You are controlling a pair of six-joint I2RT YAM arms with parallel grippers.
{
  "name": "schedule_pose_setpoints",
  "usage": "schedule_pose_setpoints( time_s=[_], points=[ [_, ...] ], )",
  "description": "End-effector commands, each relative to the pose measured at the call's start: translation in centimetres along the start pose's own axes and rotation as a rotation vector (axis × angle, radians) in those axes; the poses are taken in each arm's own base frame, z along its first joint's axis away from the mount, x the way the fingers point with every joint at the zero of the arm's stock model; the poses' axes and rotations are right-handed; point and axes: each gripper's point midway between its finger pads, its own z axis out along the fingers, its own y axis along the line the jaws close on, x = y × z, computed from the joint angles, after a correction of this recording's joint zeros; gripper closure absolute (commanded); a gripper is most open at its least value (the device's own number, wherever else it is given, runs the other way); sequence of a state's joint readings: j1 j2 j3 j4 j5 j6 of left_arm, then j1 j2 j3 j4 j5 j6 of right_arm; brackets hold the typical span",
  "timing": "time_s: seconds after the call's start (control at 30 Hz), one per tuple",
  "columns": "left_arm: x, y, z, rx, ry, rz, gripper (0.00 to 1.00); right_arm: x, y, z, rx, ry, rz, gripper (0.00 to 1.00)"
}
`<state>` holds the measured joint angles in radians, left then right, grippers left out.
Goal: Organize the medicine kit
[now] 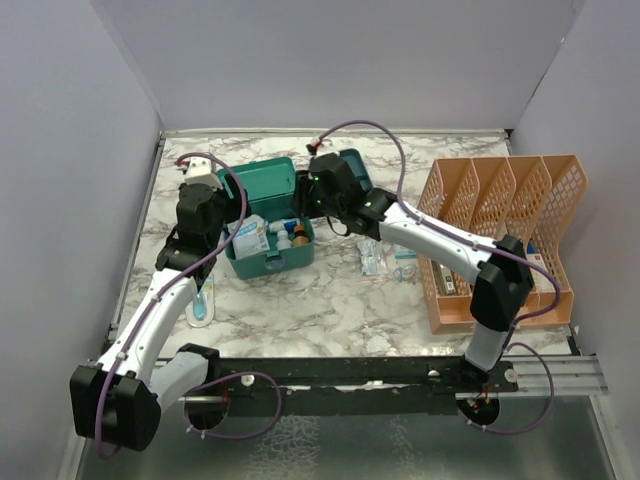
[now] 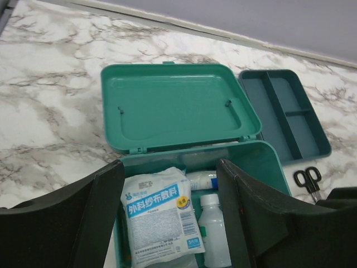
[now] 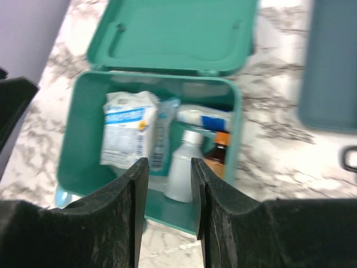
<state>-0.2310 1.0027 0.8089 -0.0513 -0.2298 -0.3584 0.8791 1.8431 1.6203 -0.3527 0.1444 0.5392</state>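
Note:
The teal medicine kit [image 1: 268, 262] stands open at centre-left, its lid [image 1: 262, 180] laid back. Inside lie a white gauze packet [image 2: 162, 215], a white bottle [image 2: 215, 229], a white tube [image 2: 202, 180] and a brown bottle with an orange cap [image 3: 218, 151]. The matching divided insert tray [image 2: 284, 114] lies on the table to the right of the lid. My left gripper [image 2: 170, 167] is wide open and empty above the kit's left half. My right gripper [image 3: 168, 164] is open and empty above the kit's near right side; its view is blurred.
An orange mesh file rack [image 1: 500, 240] stands at the right. Small packets [image 1: 385, 258] lie between it and the kit. Black-handled scissors [image 2: 308, 180] lie right of the kit. A blue-white item [image 1: 203, 300] lies left of the kit. Walls close three sides.

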Motion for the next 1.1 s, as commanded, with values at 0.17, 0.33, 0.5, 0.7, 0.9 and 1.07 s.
schedule_pose_setpoints(
  time_s=[0.17, 0.33, 0.5, 0.7, 0.9, 1.07],
  points=[
    [-2.6, -4.7, -1.0, 0.277, -0.117, 0.038, 0.3, 0.7, -11.5, -5.3, 0.409, -0.059, 0.056, 0.63],
    [-3.1, -5.2, -1.8, 0.317, -0.152, 0.043, 0.28, 4.4, -15.2, -5.8, 0.48, 0.048, 0.079, 0.63],
    [-3.9, -5.1, -2.2, 0.308, -0.176, 0.05, 0.28, 8.6, -17.8, -5.2, 0.503, 0.184, 0.121, 0.62],
    [-3.9, -4.9, -2.8, 0.314, -0.208, 0.03, 0.28, 10.8, -20.8, -5.5, 0.591, 0.258, 0.07, 0.62],
    [-3.9, -4.4, -3.2, 0.294, -0.214, 0.05, 0.28, 13.4, -22.8, -5.6, 0.654, 0.318, 0.05, 0.63],
    [-3.9, -4.2, -3.4, 0.293, -0.227, 0.05, 0.28, 14.9, -23.9, -5.7, 0.669, 0.368, 0.046, 0.67]
  ],
)
